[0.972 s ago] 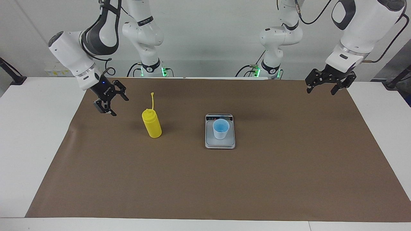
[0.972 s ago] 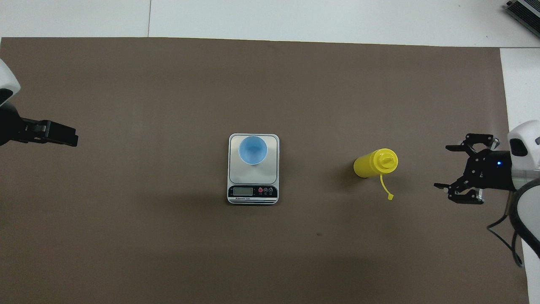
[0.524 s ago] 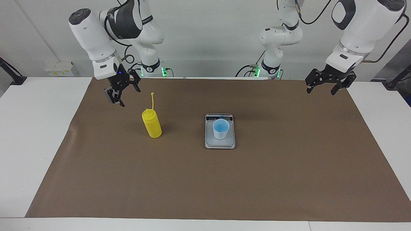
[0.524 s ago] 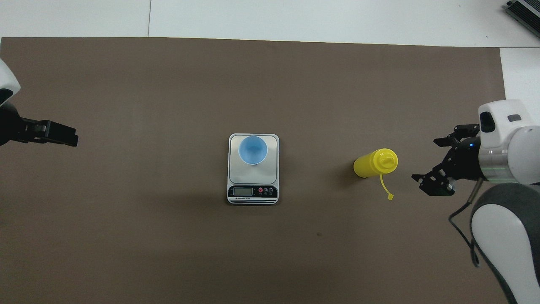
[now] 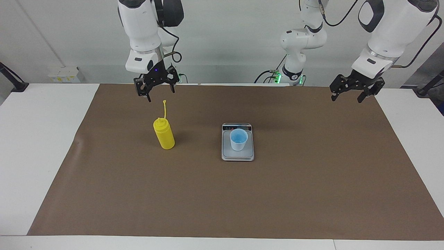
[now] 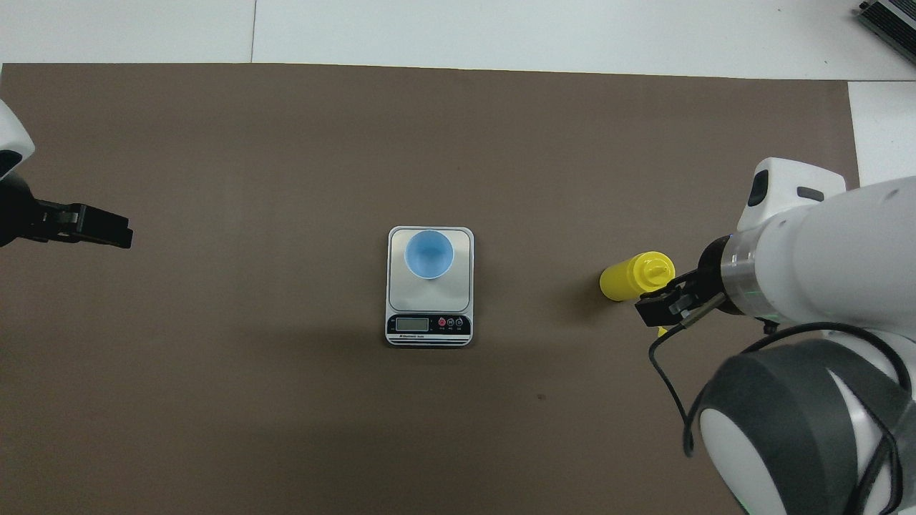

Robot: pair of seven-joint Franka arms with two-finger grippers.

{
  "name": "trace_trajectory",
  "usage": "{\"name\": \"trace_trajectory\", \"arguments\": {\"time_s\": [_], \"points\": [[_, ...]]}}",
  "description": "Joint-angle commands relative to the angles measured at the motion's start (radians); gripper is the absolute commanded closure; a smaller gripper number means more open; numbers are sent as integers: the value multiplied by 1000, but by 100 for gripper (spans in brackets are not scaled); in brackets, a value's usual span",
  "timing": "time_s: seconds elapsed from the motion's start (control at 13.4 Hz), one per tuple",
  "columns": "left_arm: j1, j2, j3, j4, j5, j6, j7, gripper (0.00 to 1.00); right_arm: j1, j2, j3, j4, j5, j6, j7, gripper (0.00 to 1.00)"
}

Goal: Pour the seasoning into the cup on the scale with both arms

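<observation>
Hanging wrist-down from a steeply bent arm, the right gripper [image 5: 156, 91] is up in the air with its fingers spread and empty, just above the tip of the strap that rises from the seasoning [image 5: 164, 134] bottle. The bottle stands upright on the brown mat [image 5: 222, 194] below it. Toward the left arm from there, the cup [image 5: 238, 139] sits on the scale [image 5: 238, 155]. The left gripper [image 5: 348, 93] waits, released, over the mat's edge at its own end.
</observation>
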Motion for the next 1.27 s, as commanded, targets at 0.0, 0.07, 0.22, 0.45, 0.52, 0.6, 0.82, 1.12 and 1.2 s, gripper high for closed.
{"name": "trace_trajectory", "arguments": {"time_s": [0.0,0.07,0.22,0.45,0.52,0.6,0.82,1.12,1.2], "points": [[9,-22,-1,-21,-12,2,6,0,4,21,5,58,-32,-69,228,0],[9,-22,-1,-21,-12,0,8,0,2,26,5,64,-30,-75,273,0],[9,-22,-1,-21,-12,0,8,0,-21,43,-4,90,-24,-87,278,0],[9,-22,-1,-21,-12,0,6,0,-97,75,-5,153,-19,-124,283,0],[9,-22,-1,-21,-12,0,6,0,-114,104,-7,199,-16,-151,284,0],[9,-22,-1,-21,-12,0,6,0,-131,121,-7,239,-12,-190,292,0],[9,-22,-1,-21,-12,0,6,0,-125,115,-7,207,-21,-198,359,0],[9,-22,-1,-21,-12,0,6,0,-159,112,-7,214,-18,-184,301,0],[9,-22,-1,-21,-12,0,6,0,-164,113,-5,214,-18,-176,303,0]]}}
